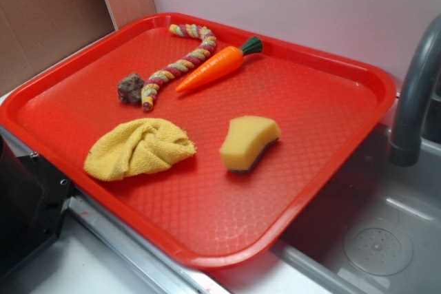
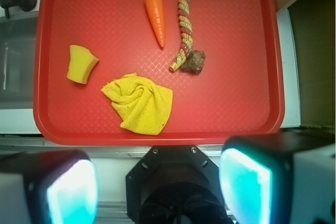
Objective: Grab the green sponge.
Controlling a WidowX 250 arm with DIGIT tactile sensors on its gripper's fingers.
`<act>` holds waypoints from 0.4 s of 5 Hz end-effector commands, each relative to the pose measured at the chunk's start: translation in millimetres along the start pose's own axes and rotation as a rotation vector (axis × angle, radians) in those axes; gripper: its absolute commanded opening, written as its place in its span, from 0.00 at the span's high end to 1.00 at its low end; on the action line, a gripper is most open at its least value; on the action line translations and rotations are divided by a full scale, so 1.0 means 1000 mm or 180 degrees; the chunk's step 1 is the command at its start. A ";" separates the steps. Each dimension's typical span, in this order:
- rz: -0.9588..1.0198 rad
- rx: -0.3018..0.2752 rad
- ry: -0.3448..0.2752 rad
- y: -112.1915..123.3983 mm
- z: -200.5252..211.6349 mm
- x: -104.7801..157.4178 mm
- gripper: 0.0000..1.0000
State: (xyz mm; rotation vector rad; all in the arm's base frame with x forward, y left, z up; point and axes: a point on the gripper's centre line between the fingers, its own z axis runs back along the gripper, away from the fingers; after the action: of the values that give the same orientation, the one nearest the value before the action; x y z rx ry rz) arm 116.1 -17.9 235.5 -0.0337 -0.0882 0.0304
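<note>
From the side, the green sponge (image 1: 249, 142), a waisted foam block, sits alone near the red tray's (image 1: 331, 67) right rim, beside the crumpled yellow cloth (image 1: 140, 147). From the wrist, the gripper (image 2: 157, 187) hangs wide open and empty outside the tray's near edge, well short of the sponge.
</note>
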 end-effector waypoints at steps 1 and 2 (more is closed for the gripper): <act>0.0000 0.0000 0.0000 0.000 0.000 0.000 0.00; 0.0576 -0.0072 0.0124 -0.009 -0.009 0.005 0.00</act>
State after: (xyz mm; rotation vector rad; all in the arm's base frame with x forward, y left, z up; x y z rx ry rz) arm 119.0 -27.1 221.6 -0.0666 -0.0267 0.2135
